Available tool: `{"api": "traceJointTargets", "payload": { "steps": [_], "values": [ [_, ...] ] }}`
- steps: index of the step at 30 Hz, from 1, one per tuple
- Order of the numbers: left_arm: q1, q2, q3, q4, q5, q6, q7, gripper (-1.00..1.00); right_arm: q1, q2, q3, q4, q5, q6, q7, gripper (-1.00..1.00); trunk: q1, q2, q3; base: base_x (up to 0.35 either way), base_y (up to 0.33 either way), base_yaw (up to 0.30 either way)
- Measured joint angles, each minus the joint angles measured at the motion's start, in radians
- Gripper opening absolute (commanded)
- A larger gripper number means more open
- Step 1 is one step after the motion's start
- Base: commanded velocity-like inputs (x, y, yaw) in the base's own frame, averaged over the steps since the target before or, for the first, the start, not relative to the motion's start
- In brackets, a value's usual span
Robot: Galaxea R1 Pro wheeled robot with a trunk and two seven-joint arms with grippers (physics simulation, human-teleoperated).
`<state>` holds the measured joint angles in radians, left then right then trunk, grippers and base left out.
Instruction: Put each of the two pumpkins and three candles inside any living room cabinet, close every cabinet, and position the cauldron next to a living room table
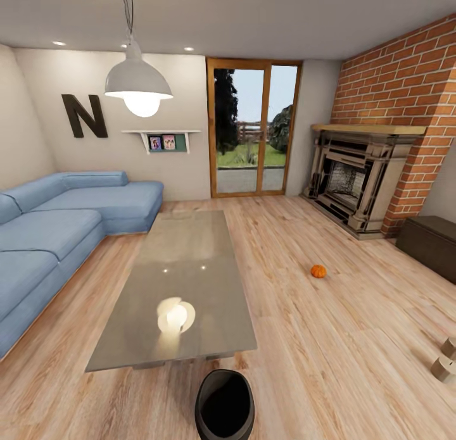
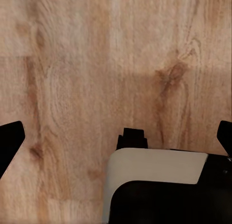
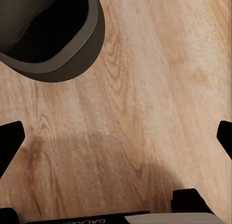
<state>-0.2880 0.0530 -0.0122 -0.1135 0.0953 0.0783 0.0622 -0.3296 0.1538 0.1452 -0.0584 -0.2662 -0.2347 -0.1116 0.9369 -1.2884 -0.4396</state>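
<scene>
Cutting across the bottom edge of the head view, the cauldron (image 1: 225, 405) loses its lower part; it sits on the floor just below the near end of the table (image 1: 183, 269). At the right edge two candles (image 1: 446, 359) are partly cut off. One pumpkin (image 1: 318, 271) lies on open floor right of centre, well apart from the table. The cabinet (image 1: 432, 244) is cropped at mid right, fronts flush. Left gripper (image 2: 116, 137) and right gripper (image 3: 116, 139) each show dark fingertips at opposite frame edges, jaws wide, holding nothing. Cauldron rim fills the right wrist view's upper left. Blue sofa (image 1: 57, 225) at left, brick fireplace (image 1: 358, 177) upper right, pendant lamp (image 1: 138, 82) overhead. Wood plank floor (image 1: 329, 339) throughout
</scene>
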Motion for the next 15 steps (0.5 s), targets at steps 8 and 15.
{"api": "traceJointTargets", "payload": {
  "steps": [8, 15],
  "values": [
    [0.018, 0.015, -0.001, 0.025, 0.002, -0.064, 0.001, 1.00, 0.017, -0.001, -0.001, 0.017, 0.000, -0.012, -0.001, 1.00, 0.000, 0.000, 0.000, 0.000, 0.000, 0.000],
    [0.029, 0.015, -0.002, 0.078, 0.003, -0.132, 0.002, 1.00, 0.042, -0.001, -0.002, 0.083, -0.005, -0.037, -0.003, 1.00, 0.000, 0.000, 0.000, 0.000, 0.000, 0.000]
  ]
}}
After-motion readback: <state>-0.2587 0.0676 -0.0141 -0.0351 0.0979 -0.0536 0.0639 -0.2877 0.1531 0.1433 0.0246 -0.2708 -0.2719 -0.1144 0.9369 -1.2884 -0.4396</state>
